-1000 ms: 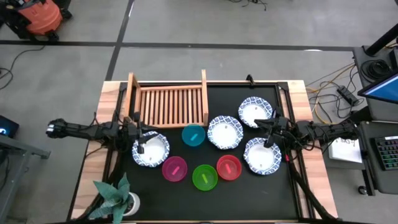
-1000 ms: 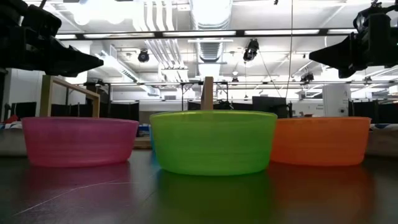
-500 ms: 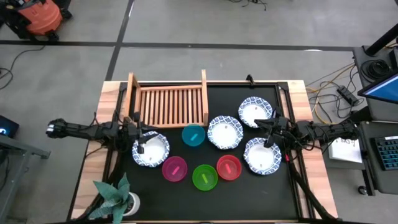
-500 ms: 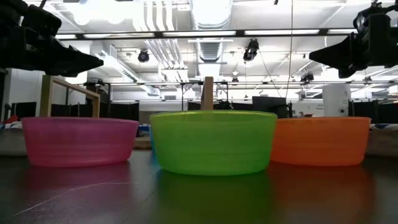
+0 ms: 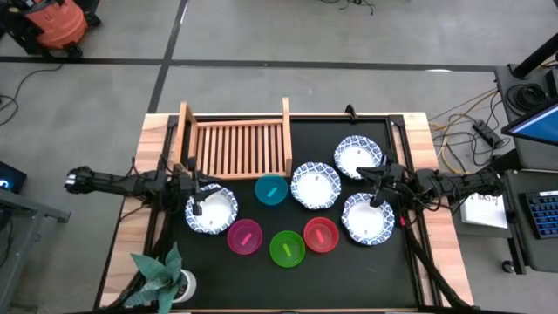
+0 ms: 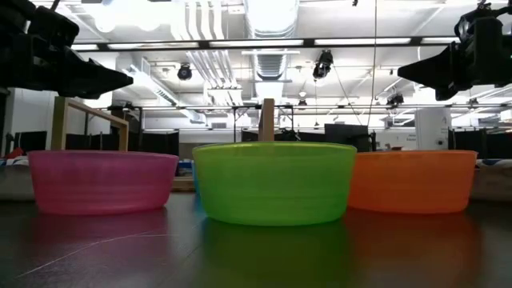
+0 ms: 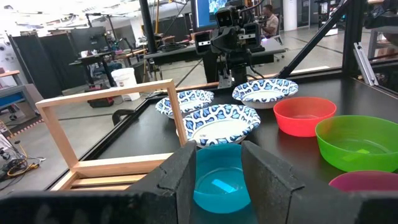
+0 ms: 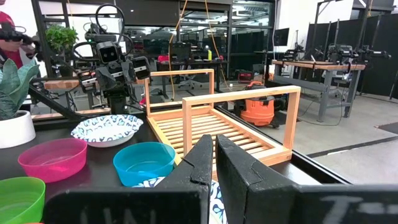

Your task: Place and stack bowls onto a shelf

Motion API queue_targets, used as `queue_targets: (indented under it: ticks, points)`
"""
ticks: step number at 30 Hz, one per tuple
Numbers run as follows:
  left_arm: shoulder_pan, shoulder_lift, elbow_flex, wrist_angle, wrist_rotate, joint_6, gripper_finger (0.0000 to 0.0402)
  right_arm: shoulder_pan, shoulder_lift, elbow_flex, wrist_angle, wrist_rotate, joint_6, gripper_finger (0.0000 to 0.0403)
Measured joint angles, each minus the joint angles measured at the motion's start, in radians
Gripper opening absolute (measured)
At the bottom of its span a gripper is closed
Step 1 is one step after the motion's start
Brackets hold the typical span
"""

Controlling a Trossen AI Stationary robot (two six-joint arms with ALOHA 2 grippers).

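The wooden slatted shelf [image 5: 235, 144] stands at the table's far left, with nothing on it. Four white, blue-rimmed bowls rest on the black mat: left [image 5: 211, 209], middle [image 5: 316, 185], far right [image 5: 359, 157], near right [image 5: 367, 218]. The cyan [image 5: 271, 189], magenta [image 5: 245, 236], green [image 5: 288, 249] and red [image 5: 321, 234] bowls sit between them. My left gripper [image 5: 199, 194] hovers open over the left white bowl's far rim, facing the cyan bowl [image 7: 217, 180]. My right gripper [image 5: 377, 185] hovers shut between the two right white bowls. Both are well above bowl height in the low view.
A potted plant [image 5: 161, 279] stands at the near left corner. The mat's near strip in front of the coloured bowls is bare. The shelf's upright posts [image 7: 106, 143] rise beside my left arm. The room's floor and cables lie beyond the table.
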Motion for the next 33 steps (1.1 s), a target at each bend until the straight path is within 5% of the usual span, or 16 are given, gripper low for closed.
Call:
queue_targets:
  ticks: [11, 21, 33]
  points:
    - [0.000, 0.000, 0.000, 0.000, 0.000, 0.000, 0.0111, 0.000, 0.000, 0.000, 0.000, 0.000, 0.017, 0.0011]
    - [0.000, 0.000, 0.000, 0.000, 0.000, 0.000, 0.0111, 0.000, -0.001, 0.000, 0.068, -0.002, 0.529, 0.0011]
    - [0.000, 0.000, 0.000, 0.000, -0.007, 0.032, 0.0111, 0.000, 0.008, 0.000, 0.121, -0.200, 0.621, 0.0011]
